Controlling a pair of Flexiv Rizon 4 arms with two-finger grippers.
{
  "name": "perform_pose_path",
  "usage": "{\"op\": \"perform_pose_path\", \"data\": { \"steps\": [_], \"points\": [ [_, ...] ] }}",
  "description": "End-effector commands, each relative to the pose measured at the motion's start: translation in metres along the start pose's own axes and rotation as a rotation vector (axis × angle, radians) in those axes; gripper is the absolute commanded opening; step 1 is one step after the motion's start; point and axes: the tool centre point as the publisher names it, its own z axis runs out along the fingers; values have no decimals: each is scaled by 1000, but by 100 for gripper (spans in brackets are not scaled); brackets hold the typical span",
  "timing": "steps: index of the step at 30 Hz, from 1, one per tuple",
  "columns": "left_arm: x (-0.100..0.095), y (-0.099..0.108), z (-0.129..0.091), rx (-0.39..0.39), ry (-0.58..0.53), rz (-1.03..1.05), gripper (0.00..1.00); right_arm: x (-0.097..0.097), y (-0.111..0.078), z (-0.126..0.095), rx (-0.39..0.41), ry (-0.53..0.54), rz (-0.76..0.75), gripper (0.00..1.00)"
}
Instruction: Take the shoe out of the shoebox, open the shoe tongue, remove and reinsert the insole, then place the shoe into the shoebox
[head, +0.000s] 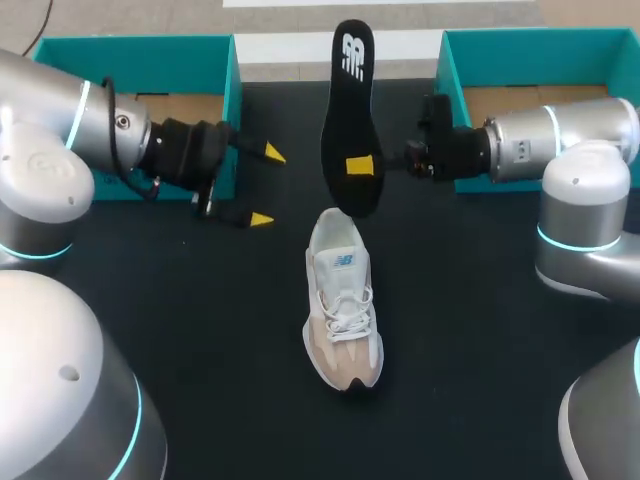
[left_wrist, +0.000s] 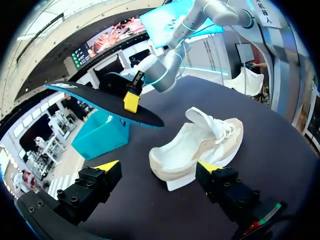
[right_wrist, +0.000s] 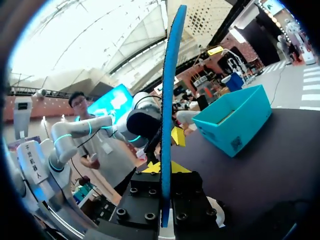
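Jaws of the right gripper (head: 360, 165) clamp the black, blue-edged insole (head: 350, 90); left gripper (head: 267, 186) gapes near the white-and-beige shoe (head: 342, 310).

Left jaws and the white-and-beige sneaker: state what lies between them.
Only bare black tabletop. The head view shows that stretch, from the open left jaws to the white-and-beige lace-up sneaker. The black insole hangs farther back, in the right jaws.
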Motion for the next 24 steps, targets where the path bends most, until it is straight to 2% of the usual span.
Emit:
{"op": "perform_pose_path", "data": {
  "steps": [1, 7, 18, 24],
  "points": [
    [6, 10, 16, -2, 40, -12, 100, -7, -3, 2, -25, 43, -37, 0],
    [22, 16, 34, -31, 91, 11, 100, -8, -5, 0, -19, 29, -29, 0],
    [44, 31, 49, -90, 16, -72, 100, -8, -5, 0, -19, 29, -29, 0],
    [49, 31, 54, -93, 4, -88, 100, -9, -14, 6, 8, 10, -64, 0]
  ]
}}
